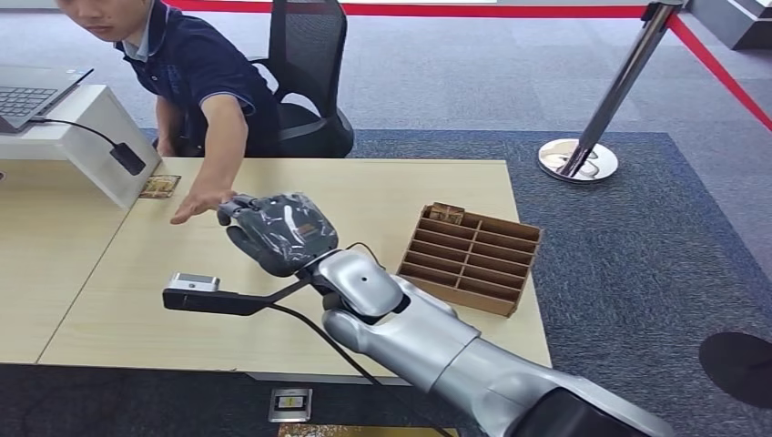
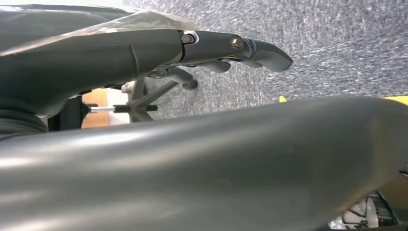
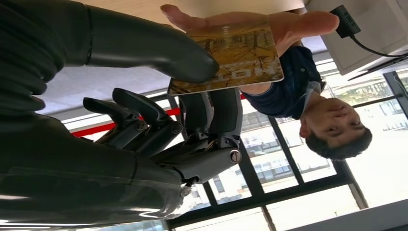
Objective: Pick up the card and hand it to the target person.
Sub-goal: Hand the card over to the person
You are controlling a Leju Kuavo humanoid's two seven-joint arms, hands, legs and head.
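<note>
Right wrist view: right hand (image 3: 159, 125) pinches the card (image 3: 231, 60) between thick thumb and dark fingers, card flat, gold-brown print, other fingers curled loosely beside it. Person's hand (image 3: 231, 21) is open, palm flat, right against the card's far side; cannot tell if touching. Head view: right hand (image 1: 278, 232) raised over the light wooden table (image 1: 118, 273), silver arm coming from lower right, fingertips just beside the person's hand (image 1: 202, 205), which reaches across from the far edge; card itself hidden by the hand there. Brown cardboard slotted rack (image 1: 471, 258) near the arm on the table's right side, one small brown item in its far corner slot. Another card-like piece (image 1: 159, 187) lies by a white stand (image 1: 91, 137) with a laptop (image 1: 32, 91). Black office chair (image 1: 305, 73) behind the person, stanchion with red rope (image 1: 601, 100) on the carpet. Left hand (image 2: 216, 48): fingers stretched out, slightly bent, nothing seen in them, carpet behind.
</note>
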